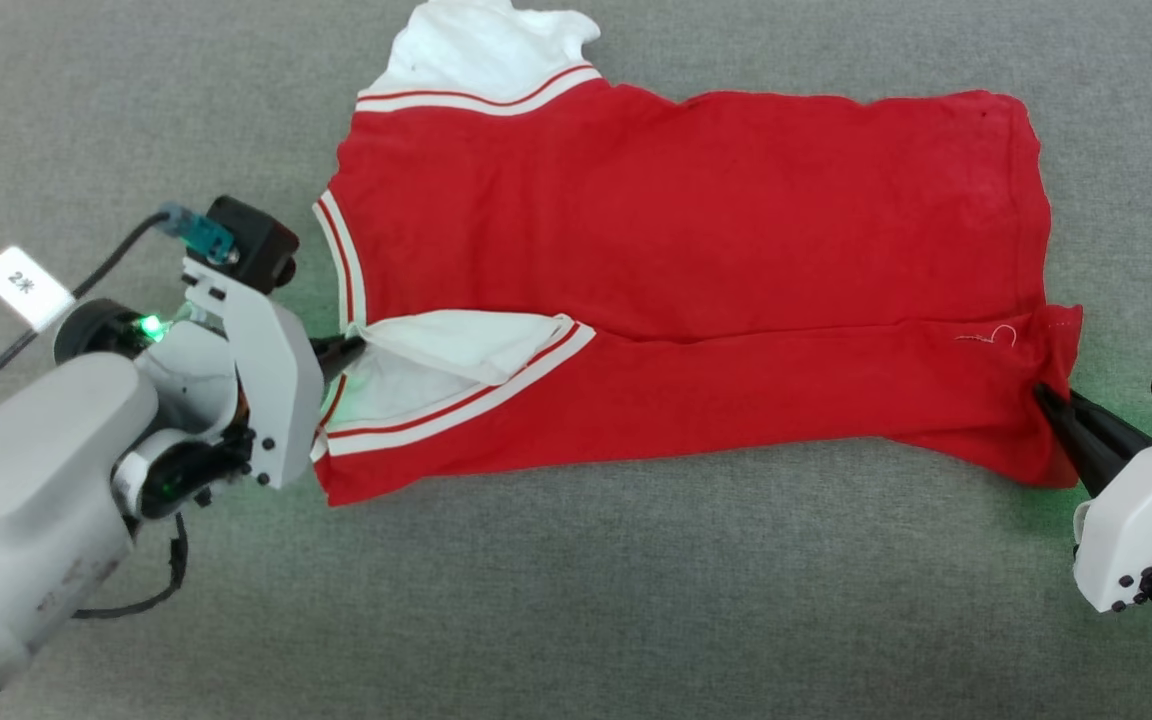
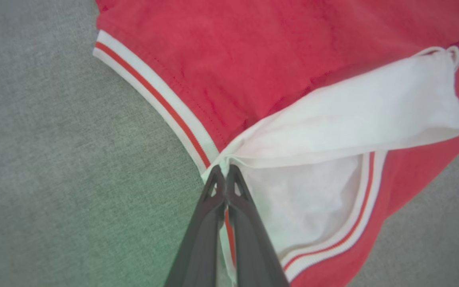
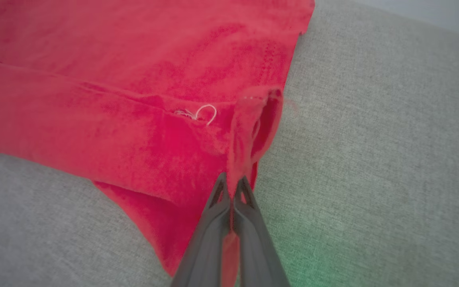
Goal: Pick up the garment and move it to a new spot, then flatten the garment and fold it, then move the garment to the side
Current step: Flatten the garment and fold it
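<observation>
We work on a grey woven surface [image 1: 576, 600] that spreads out on every side of both jaws. Beyond the right jaws, in the far corner of the right wrist view, a pale strip past its edge is too blurred to name. The garment [image 1: 686, 230] lies flat between our two grippers, its near side folded over. Our left gripper [image 1: 351, 350] is clenched on the striped trim [image 2: 189, 135] beside the white sleeve [image 1: 446, 345]. Our right gripper [image 1: 1046, 400] is clamped on the red hem corner. The far sleeve [image 1: 486, 50] is cut off by the head view's top edge. A loose thread [image 3: 207, 113] curls just ahead of the right jaws.
</observation>
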You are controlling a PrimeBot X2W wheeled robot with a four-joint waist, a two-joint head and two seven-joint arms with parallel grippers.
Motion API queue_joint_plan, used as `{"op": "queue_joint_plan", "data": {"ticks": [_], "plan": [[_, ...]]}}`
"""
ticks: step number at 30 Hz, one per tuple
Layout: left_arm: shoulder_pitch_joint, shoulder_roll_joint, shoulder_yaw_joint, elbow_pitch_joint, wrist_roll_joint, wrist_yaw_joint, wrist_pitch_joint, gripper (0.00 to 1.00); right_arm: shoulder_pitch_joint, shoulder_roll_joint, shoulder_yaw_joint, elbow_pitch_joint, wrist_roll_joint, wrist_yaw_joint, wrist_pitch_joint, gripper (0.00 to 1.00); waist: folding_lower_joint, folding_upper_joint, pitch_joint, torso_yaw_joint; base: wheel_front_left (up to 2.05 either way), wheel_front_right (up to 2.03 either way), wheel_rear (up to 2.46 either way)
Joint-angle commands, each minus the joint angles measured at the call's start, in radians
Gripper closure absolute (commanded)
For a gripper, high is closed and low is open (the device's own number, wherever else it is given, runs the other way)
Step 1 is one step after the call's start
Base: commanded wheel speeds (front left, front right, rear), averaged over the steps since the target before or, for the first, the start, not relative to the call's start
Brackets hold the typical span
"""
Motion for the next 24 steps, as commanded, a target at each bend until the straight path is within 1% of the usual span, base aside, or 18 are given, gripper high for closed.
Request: {"op": "queue_joint_plan", "data": {"ticks": [1,3,4,5,6,7,8,10,11,12,13,14,19,24], "plan": [[-0.005,-0.013,0.002,0.02,-0.018,-0.003,0.013,0.94,-0.014,-0.007,0.007,0.005,0.015,-0.001,0.016,1.0,0.0,0.0,-0.003,0.003,0.0,0.0,0.0],[-0.005,-0.024,0.008,0.035,-0.037,0.006,0.026,0.67,-0.025,-0.01,0.007,0.007,0.025,-0.001,0.028,1.0,0.0,0.0,-0.009,0.006,0.0,0.0,0.0],[-0.005,-0.028,0.008,0.039,-0.041,0.009,0.031,0.6,-0.028,-0.012,0.008,0.008,0.028,-0.001,0.034,1.0,0.0,0.0,-0.011,0.007,0.0,0.0,0.0],[-0.007,-0.031,0.01,0.043,-0.043,0.012,0.032,0.38,-0.029,-0.014,0.009,0.01,0.03,-0.001,0.039,0.95,0.0,0.0,-0.015,0.008,0.0,0.0,0.0],[-0.008,-0.037,0.014,0.048,-0.05,0.015,0.03,0.08,-0.033,-0.015,0.011,0.015,0.028,-0.001,0.044,0.88,0.0,0.0,-0.02,0.01,0.0,0.0,0.0],[-0.007,-0.041,0.015,0.05,-0.054,0.017,0.032,0.0,-0.035,-0.016,0.013,0.017,0.029,-0.001,0.047,0.84,0.0,0.0,-0.024,0.012,0.0,0.0,0.0],[-0.006,-0.046,0.016,0.053,-0.058,0.02,0.034,0.0,-0.036,-0.019,0.015,0.021,0.031,-0.001,0.051,0.79,0.0,0.0,-0.031,0.015,0.0,0.0,0.0],[-0.002,-0.05,0.023,0.055,-0.067,0.025,0.028,0.0,-0.042,-0.028,0.024,0.02,0.033,-0.001,0.05,0.58,0.0,0.0,-0.043,0.02,0.0,0.0,0.0],[0.003,-0.052,0.027,0.057,-0.074,0.031,0.028,0.0,-0.045,-0.033,0.028,0.019,0.035,-0.001,0.047,0.55,0.0,0.0,-0.049,0.022,0.0,0.0,0.0],[0.009,-0.053,0.029,0.058,-0.08,0.035,0.03,0.0,-0.045,-0.038,0.034,0.019,0.035,-0.001,0.044,0.44,0.0,0.0,-0.056,0.024,0.0,0.0,0.0],[0.012,-0.054,0.03,0.058,-0.082,0.042,0.029,0.0,-0.043,-0.041,0.036,0.022,0.037,-0.001,0.044,0.24,0.0,0.0,-0.063,0.027,0.0,0.0,0.0],[0.014,-0.053,0.033,0.054,-0.086,0.043,0.025,0.0,-0.041,-0.041,0.036,0.025,0.04,-0.001,0.045,0.0,0.0,0.0,-0.069,0.029,0.0,0.0,0.0],[0.028,-0.047,0.043,0.039,-0.105,0.062,0.024,0.0,-0.028,-0.043,0.029,0.024,0.052,-0.001,0.049,0.0,0.0,0.0,-0.096,0.038,0.0,0.0,0.0],[0.059,-0.036,0.048,0.009,-0.162,0.105,0.08,0.0,-0.003,-0.022,-0.021,-0.002,0.072,-0.001,0.058,0.0,0.0,0.0,-0.123,0.04,0.0,0.0,0.0]]}}
